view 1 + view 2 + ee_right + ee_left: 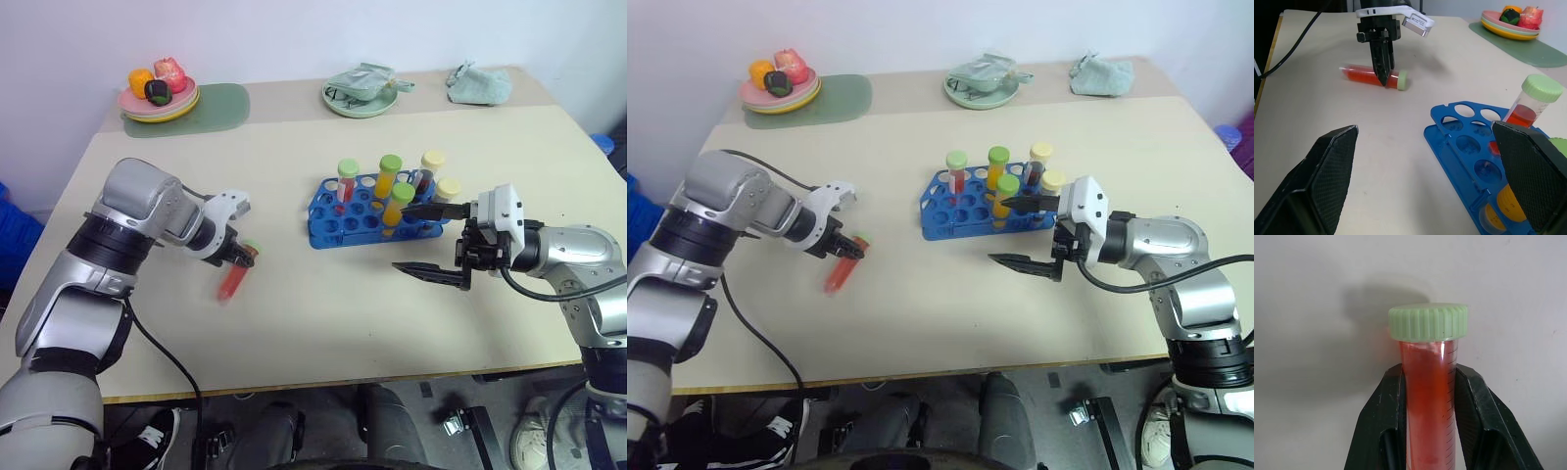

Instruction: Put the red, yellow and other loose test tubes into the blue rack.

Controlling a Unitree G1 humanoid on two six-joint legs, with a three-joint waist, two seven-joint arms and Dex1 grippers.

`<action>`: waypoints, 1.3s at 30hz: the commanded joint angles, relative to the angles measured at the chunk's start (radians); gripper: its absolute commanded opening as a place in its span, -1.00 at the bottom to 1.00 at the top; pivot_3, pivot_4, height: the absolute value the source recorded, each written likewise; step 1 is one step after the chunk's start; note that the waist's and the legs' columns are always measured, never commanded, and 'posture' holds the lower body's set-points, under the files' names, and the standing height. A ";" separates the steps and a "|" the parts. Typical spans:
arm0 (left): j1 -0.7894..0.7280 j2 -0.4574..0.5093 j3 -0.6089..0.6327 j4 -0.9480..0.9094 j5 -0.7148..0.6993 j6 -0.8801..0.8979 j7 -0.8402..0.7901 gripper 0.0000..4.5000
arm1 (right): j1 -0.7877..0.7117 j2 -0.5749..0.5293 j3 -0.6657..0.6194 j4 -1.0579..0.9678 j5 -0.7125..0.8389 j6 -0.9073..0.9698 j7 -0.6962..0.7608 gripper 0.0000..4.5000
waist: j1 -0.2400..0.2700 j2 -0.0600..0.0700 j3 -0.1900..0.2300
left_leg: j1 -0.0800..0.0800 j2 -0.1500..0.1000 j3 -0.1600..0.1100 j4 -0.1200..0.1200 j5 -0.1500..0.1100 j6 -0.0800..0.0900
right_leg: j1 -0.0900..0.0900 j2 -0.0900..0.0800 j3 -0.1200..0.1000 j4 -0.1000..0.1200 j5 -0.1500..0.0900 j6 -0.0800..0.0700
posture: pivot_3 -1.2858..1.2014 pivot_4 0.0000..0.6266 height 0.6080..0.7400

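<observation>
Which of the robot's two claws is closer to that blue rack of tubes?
The right. The right gripper hangs open right beside the blue rack, while the left gripper is off across the table, clamped on a red test tube.

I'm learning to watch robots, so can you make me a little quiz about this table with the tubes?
1. True or false: the left gripper is shut on the red tube.
2. How many tubes stand in the blue rack?
3. The right gripper is: A) open, B) holding a tube.

Key: 1 true; 2 five; 3 A.
</observation>
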 commanded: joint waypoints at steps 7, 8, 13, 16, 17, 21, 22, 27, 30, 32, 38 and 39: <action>0.024 0.101 0.078 -0.309 0.062 -0.217 -0.065 -0.67 | 0.015 -0.030 -0.054 -0.014 0.014 -0.002 -0.002 1.00 | 0.000 0.000 0.000 | -0.001 0.001 0.000 0.000 0.000 0.000 | -0.001 0.000 0.000 0.000 0.000 0.000 | 0.03 -0.52 1.00; 0.030 0.106 0.100 -0.348 0.062 -0.239 -0.069 -0.67 | 0.024 -0.036 -0.066 -0.014 0.015 -0.003 -0.004 1.00 | 0.001 0.000 0.000 | -0.001 0.001 0.000 0.000 0.000 0.000 | -0.001 0.000 0.000 0.000 0.000 0.000 | 0.03 -0.52 1.00; 0.123 0.034 0.258 -0.474 0.065 -0.485 -0.078 -0.67 | 0.049 -0.059 -0.145 -0.008 0.031 0.029 -0.047 1.00 | 0.003 0.000 0.000 | -0.001 0.000 0.001 0.000 0.000 0.000 | 0.000 0.000 0.000 -0.001 0.000 0.000 | 0.03 -0.52 1.00; 0.250 -0.072 0.310 -0.510 0.115 -0.765 -0.078 -0.67 | 0.073 -0.056 -0.154 -0.039 0.035 0.044 -0.066 1.00 | 0.002 0.001 -0.001 | 0.001 0.002 0.003 0.000 0.000 0.000 | 0.001 0.000 0.000 -0.001 0.001 -0.001 | 0.03 -0.52 1.00; 0.297 -0.106 0.303 -0.519 0.150 -0.875 -0.083 -0.67 | 0.075 -0.052 -0.156 -0.049 0.038 0.050 -0.077 1.00 | 0.002 0.001 -0.001 | 0.001 0.002 0.004 0.000 0.000 0.000 | 0.001 0.000 0.000 -0.001 0.001 -0.001 | 0.03 -0.52 1.00; 0.412 -0.231 0.266 -0.456 0.275 -1.262 -0.122 -0.67 | 0.075 -0.048 -0.165 -0.069 0.050 0.067 -0.111 1.00 | 0.003 0.000 -0.001 | 0.000 0.004 0.009 0.000 0.000 0.000 | -0.001 0.001 0.002 -0.001 0.002 -0.003 | 0.03 -0.52 1.00; 0.427 -0.262 0.260 -0.429 0.290 -1.344 -0.146 -0.67 | 0.077 -0.047 -0.168 -0.071 0.052 0.069 -0.117 1.00 | 0.004 0.000 -0.001 | 0.000 0.005 0.010 0.000 0.000 0.000 | 0.000 0.001 0.002 -0.002 0.003 -0.003 | 0.03 -0.52 1.00; 0.440 -0.422 0.232 -0.249 0.407 -1.637 -0.106 -0.67 | 0.090 -0.052 -0.181 -0.077 0.060 0.079 -0.139 1.00 | 0.027 0.000 -0.001 | 0.001 0.005 0.012 0.001 0.000 0.000 | 0.002 0.001 0.002 -0.004 0.005 -0.003 | 0.03 -0.52 1.00; 0.422 -0.479 0.223 -0.127 0.473 -1.789 -0.092 -0.67 | 0.082 -0.056 -0.181 -0.080 0.061 0.085 -0.148 1.00 | 0.029 0.000 -0.001 | 0.001 0.005 0.013 0.002 0.000 0.000 | 0.002 0.001 0.002 -0.004 0.006 -0.003 | 0.03 -0.52 1.00; 0.393 -0.522 0.228 -0.027 0.489 -1.896 -0.096 -0.67 | 0.078 -0.058 -0.178 -0.077 0.061 0.085 -0.151 1.00 | 0.030 0.000 -0.001 | 0.001 0.005 0.013 0.002 0.000 0.001 | 0.002 0.001 0.002 -0.004 0.006 -0.003 | 0.03 -0.52 1.00; 0.320 -0.658 0.225 0.233 0.501 -2.044 -0.108 -0.67 | 0.071 -0.062 -0.173 -0.084 0.061 0.095 -0.162 1.00 | 0.029 -0.001 -0.001 | 0.001 0.005 0.013 0.002 0.000 0.001 | 0.003 0.001 0.002 -0.005 0.006 -0.002 | 0.03 -0.52 1.00; 0.316 -0.671 0.225 0.256 0.504 -2.058 -0.107 -0.67 | 0.072 -0.064 -0.177 -0.086 0.064 0.099 -0.163 1.00 | 0.029 -0.001 -0.001 | 0.001 0.005 0.013 0.002 0.000 0.001 | 0.003 0.001 0.002 -0.005 0.006 -0.002 | 0.03 -0.52 1.00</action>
